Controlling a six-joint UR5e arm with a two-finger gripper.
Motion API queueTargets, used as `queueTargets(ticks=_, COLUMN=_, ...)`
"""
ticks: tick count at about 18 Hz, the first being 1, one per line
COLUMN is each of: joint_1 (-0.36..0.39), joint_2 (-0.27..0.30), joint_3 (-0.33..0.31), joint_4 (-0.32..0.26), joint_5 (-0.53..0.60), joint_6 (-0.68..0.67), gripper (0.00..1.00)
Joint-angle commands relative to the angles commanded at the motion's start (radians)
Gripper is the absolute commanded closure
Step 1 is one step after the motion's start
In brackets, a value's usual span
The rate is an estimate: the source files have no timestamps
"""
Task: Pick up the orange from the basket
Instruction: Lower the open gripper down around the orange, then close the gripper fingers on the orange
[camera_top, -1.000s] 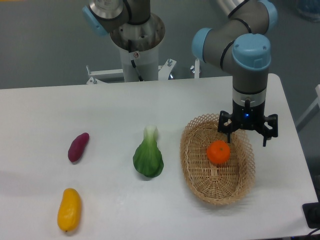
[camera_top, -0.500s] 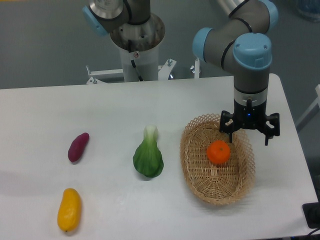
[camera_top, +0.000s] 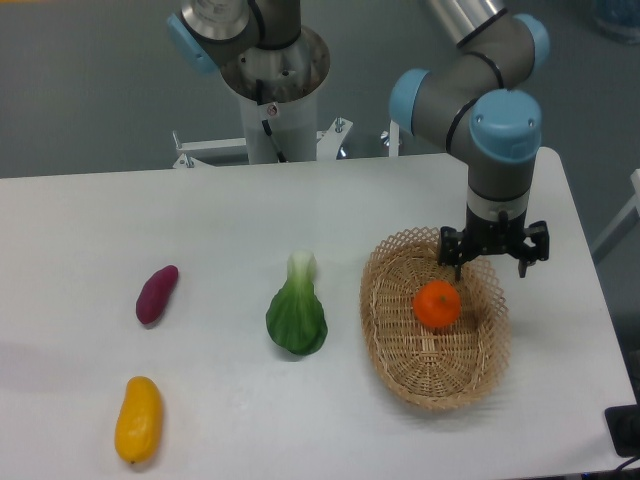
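Vs. the earlier frames, your end effector (camera_top: 490, 264) has rotated about its vertical axis: the two fingers now look closer together on screen and sit a bit higher, w/ the wrist shifted slightly right. Fingers are spread apart, released, nothing between them. Nothing else has moved.

The orange (camera_top: 437, 305) lies in the basket (camera_top: 400, 375), roughly mid-basket, resting on the weave. It's below and left of the end effector in the picture, not touching; the left finger tip hangs just above its upper right side. Height above the fruit can't be judged from this view.

Room: the basket sits on the right part of the white surface (camera_top: 200, 220), its right rim near the surface's right edge and its near rim close to the front edge. Bare surface lies behind it and to its left.

Other items are all left of the basket: a bok choy (camera_top: 296, 312) nearest, then a purple sweet potato (camera_top: 156, 293) and a yellow mango-like fruit (camera_top: 138, 419) well apart at far left. None sits between end effector and orange. The arm's base column (camera_top: 272, 90) stands behind the surface.
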Motion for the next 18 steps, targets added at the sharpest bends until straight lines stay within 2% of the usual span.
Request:
queueTargets(ticks=2, joint_1=-0.005, joint_2=0.000, joint_3=-0.006, joint_4=0.000, joint_5=-0.006, joint_6=0.002, gripper=0.00)
queueTargets(ticks=6, joint_1=-0.005, joint_2=0.001, joint_3=-0.029, joint_4=-0.003, joint_5=-0.089, joint_6=-0.024, gripper=0.00)
queueTargets(ticks=18, joint_1=-0.020, joint_2=-0.037, joint_3=-0.049, joint_4=0.017, joint_5=-0.087, joint_6=-0.060, gripper=0.00)
